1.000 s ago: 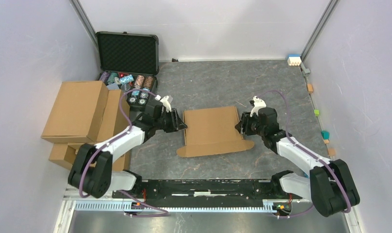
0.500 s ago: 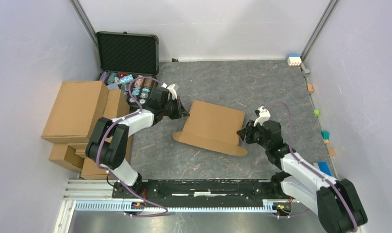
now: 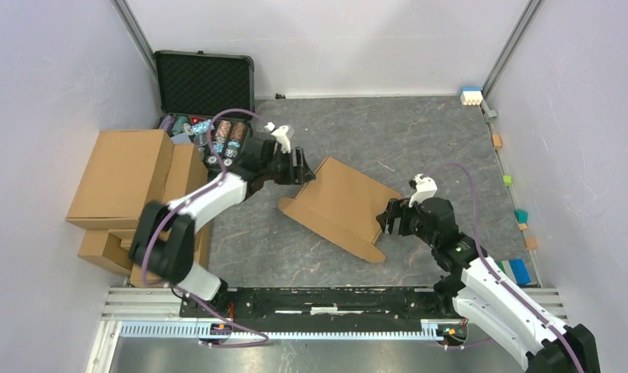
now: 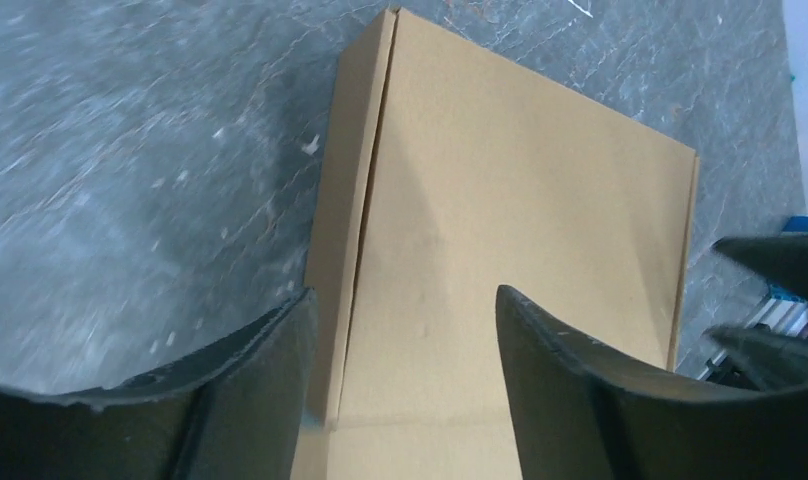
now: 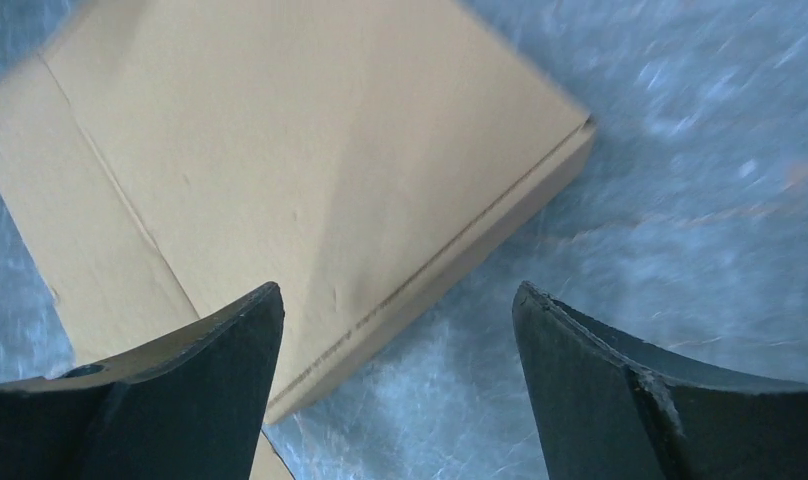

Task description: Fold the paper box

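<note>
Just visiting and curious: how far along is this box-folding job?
Mostly done, it seems: the paper box lies as a shallow, closed shape. Nothing is gripped: the left hand and right hand sit open at its opposite ends. Left to do: a flap seems to stick out along its near edge.

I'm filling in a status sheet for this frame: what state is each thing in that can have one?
paper box: folded up, one flap sticking out, ungripped.
left pincer: open, over the box's edge.
right pincer: open, beside the box.
black case: lid open.
cartons: closed, stacked.
</note>
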You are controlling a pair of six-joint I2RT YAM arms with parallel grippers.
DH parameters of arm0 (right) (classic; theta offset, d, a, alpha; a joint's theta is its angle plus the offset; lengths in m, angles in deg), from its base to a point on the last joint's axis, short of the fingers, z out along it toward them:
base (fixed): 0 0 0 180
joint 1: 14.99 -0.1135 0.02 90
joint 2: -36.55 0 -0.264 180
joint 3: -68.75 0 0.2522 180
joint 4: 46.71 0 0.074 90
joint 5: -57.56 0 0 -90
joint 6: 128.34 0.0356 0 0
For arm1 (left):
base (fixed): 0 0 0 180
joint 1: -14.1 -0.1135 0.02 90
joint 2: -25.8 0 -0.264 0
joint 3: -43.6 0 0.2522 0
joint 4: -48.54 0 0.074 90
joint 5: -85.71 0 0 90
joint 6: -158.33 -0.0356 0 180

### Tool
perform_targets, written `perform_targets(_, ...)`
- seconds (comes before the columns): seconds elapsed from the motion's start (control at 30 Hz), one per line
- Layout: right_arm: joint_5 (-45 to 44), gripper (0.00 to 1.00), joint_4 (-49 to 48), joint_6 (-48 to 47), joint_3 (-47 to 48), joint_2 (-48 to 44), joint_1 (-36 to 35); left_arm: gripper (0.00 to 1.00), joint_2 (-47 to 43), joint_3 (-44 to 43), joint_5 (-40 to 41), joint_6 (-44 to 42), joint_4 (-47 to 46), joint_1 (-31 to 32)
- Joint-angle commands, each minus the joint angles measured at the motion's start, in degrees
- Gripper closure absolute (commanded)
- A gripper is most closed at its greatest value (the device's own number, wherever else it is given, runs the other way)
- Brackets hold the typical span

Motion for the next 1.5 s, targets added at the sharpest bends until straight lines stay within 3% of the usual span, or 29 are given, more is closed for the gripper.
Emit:
perform_targets(0.0, -8.7, 0.11, 5.1, -6.5, 9.8, 0.6, -0.1, 0.26, -15.3, 9.2, 7.1, -1.6, -2.4, -0.4)
perform_targets(0.2, -0.3, 0.11, 1.0, -11.7, 17.0, 12.8, -0.1, 0.26, -23.9, 18.9, 7.9, -2.4, -0.5, -0.3)
perform_targets(0.43, 9.5, 0.03, -1.6, -17.8, 28.2, 31.1, -0.1, 0.26, -22.3, 25.7, 4.4, -2.4, -9.3, -0.3)
perform_targets(0.7, 3.2, 0.02, -4.1, -19.0, 24.9, 28.9, 1.1, 0.26, -21.1, 26.9, 0.8, -2.4, -12.4, -0.3)
perform_targets(0.8, 5.7, 0.2, -6.0, -18.4, 26.4, 31.2, 4.8, 0.27, -22.7, 27.7, 3.1, -0.4, -11.9, -0.4)
perform_targets(0.93, 13.7, 0.48, -8.1, -15.6, 29.4, 37.6, 11.4, 0.3, -31.6, 30.6, 8.9, 3.3, -7.1, -0.3)
perform_targets(1.07, 21.9, 0.58, -12.7, -14.3, 32.2, 44.8, 12.5, 0.39, -42.0, 34.1, 11.8, 7.8, -1.5, -0.4)
perform_targets(1.2, 27.0, 0.58, -17.0, -13.3, 32.8, 50.5, 12.6, 0.66, -52.1, 36.2, 11.2, 9.9, 3.8, -0.3)
perform_targets(1.33, 25.4, 0.58, -17.3, -13.6, 33.6, 54.0, 12.7, 0.7, -57.6, 36.5, 10.5, 9.7, 10.1, -0.3)
perform_targets(1.47, 25.6, 0.63, -20.0, -12.0, 32.4, 56.2, 14.4, 0.73, -57.2, 39.1, 6.5, 12.9, 6.2, -0.2)
